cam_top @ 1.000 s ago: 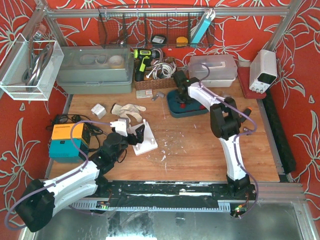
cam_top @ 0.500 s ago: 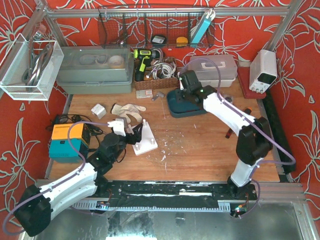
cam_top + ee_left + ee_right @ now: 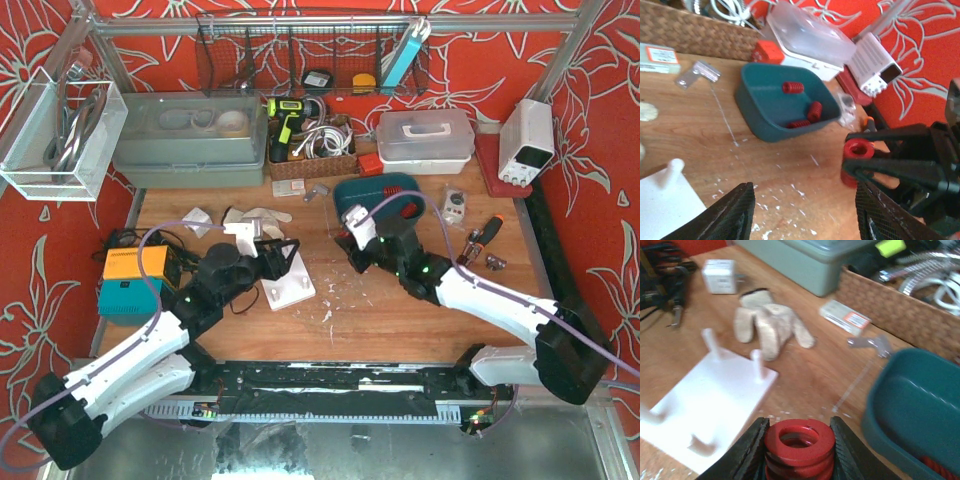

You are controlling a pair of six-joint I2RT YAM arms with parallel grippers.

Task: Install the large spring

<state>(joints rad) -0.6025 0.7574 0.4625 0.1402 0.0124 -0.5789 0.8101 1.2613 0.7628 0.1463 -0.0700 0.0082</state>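
Note:
The large spring (image 3: 799,446), a thick red coil, stands upright between the fingers of my right gripper (image 3: 799,442), which is shut on it. In the left wrist view the same spring (image 3: 858,150) hangs well above the wood at the right. The white peg plate (image 3: 290,286) lies left of it, with thin upright pegs (image 3: 757,363). My left gripper (image 3: 284,256) hovers over the plate's far edge; its fingers (image 3: 732,216) stand apart with nothing between them. Behind, the teal bin (image 3: 756,102) holds smaller red springs (image 3: 793,87).
A pale glove (image 3: 252,218) and a white cube (image 3: 196,217) lie behind the plate. An orange and teal box (image 3: 133,282) sits at the left edge. A wicker basket (image 3: 310,160), a grey tub (image 3: 180,150) and a clear case (image 3: 425,140) line the back. A screwdriver (image 3: 482,236) lies at right.
My right arm swung from over the teal bin toward the near middle of the table, carrying the red spring. My left gripper narrowed and shifted right over the white plate.

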